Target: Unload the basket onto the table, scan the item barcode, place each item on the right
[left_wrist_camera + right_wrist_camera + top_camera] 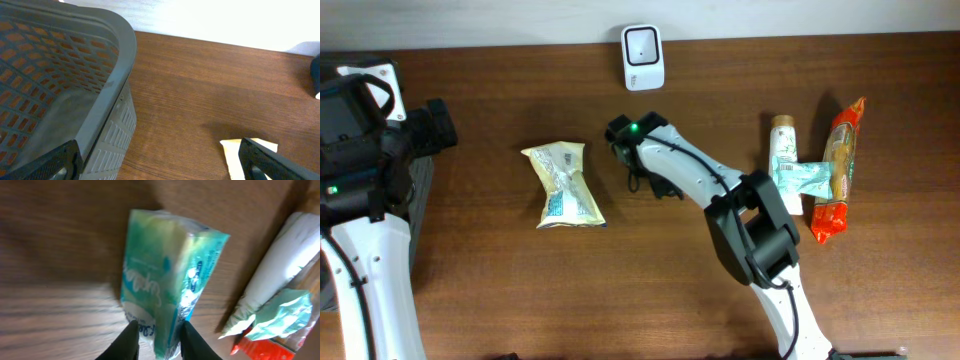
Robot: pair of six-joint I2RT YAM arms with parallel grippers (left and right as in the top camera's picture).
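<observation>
In the right wrist view a teal and white packet (170,275) stands between my right gripper's (159,337) fingers, which are opening around its lower end over the wooden table. In the overhead view the right gripper (655,185) sits at the table's middle, and the arm hides that packet. The white scanner (642,57) stands at the table's far edge, just beyond the arm. My left gripper (162,167) is wide open with nothing in it, between a grey basket (107,60) and the corner of a pale yellow packet (235,150).
The pale yellow packet (563,185) lies left of centre. At the right lie a white tube (783,145), an orange-red packet (840,170) and a second teal packet (805,180) across them. They also show as the tube (280,265) and red packet (265,347).
</observation>
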